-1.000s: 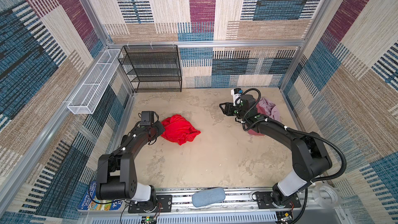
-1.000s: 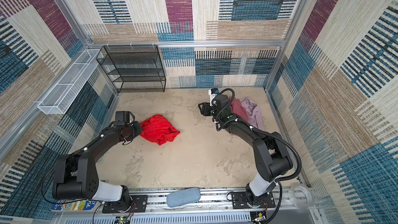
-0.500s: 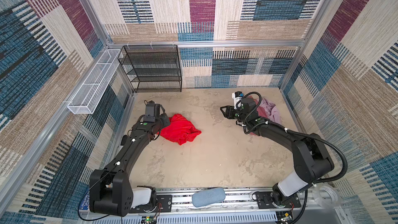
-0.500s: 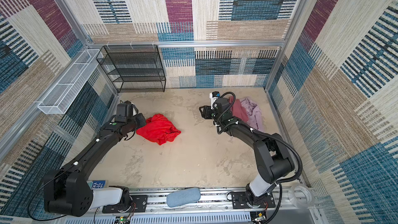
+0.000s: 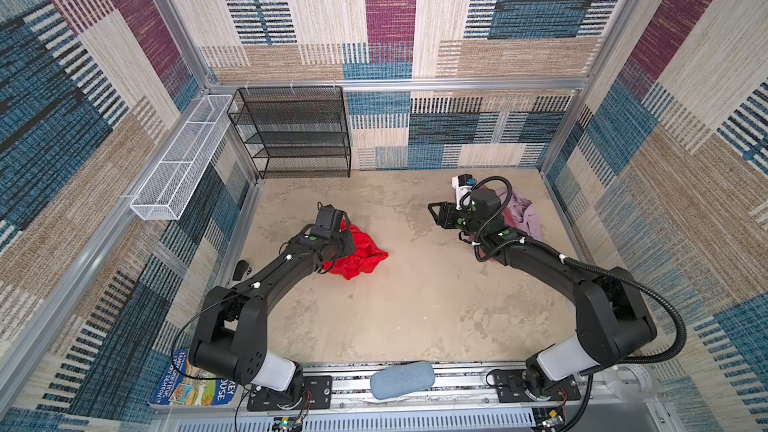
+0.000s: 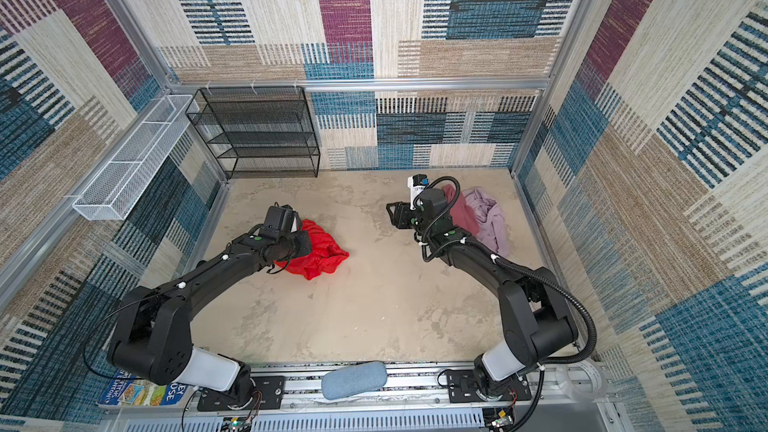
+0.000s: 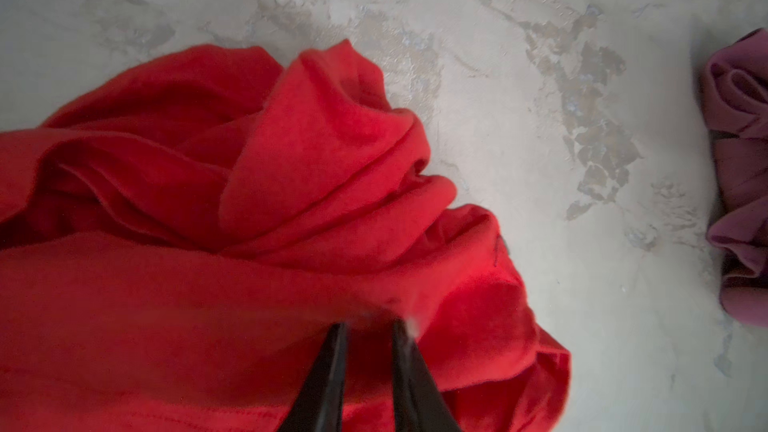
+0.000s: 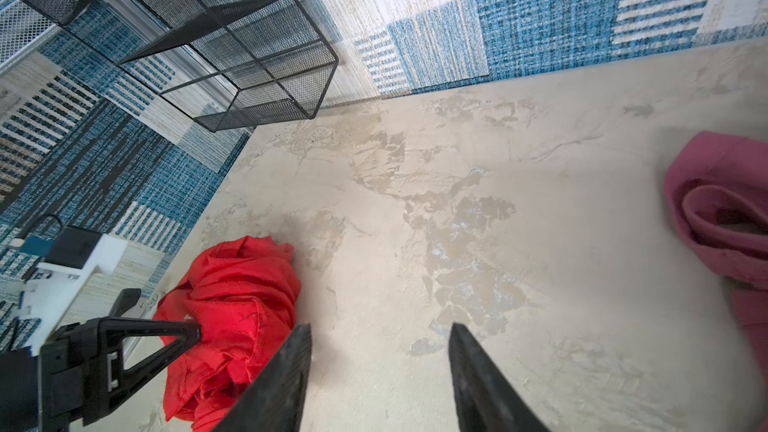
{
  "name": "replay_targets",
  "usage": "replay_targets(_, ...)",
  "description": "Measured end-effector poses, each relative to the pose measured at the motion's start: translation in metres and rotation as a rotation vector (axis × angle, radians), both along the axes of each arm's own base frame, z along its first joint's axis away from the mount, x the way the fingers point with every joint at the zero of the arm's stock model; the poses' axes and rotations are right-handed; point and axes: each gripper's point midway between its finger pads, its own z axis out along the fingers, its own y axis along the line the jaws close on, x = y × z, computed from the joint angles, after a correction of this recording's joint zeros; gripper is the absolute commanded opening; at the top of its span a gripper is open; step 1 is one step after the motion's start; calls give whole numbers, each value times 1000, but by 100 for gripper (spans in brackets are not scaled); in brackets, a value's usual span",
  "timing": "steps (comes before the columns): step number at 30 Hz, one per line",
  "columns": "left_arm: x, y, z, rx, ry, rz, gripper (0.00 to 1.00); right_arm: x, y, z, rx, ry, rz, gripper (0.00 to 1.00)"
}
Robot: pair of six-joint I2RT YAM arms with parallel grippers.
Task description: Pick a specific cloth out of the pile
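In both top views the cloth is lying bunched on the table, well apart from the pile. The left tool is bearing on its edge, and the right tool is hovering beside the pile. The left wrist view is adding narrow-set fingers meeting a blurred fold; clamped or not, I cannot tell. The right wrist view is showing the right tool's jaws apart, empty. Separation is looking done; the next move is calling for a clean release or a firmer pinch.

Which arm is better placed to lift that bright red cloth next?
Likely left: the left end effector sits at the red cloth, tips against its folds. The right end effector stands open, farther off, by the dusty rose cloth.
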Motion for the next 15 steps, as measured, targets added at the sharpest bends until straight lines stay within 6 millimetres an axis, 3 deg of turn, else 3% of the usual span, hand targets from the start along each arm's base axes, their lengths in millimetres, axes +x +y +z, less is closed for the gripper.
replay_targets(10,-2,2,-25,-9,49,43,22,-3,-2,4,2,-7,-2,56)
replay_targets(15,2,14,-35,9,68,79,21,-4,-2,8,6,-15,-3,57)
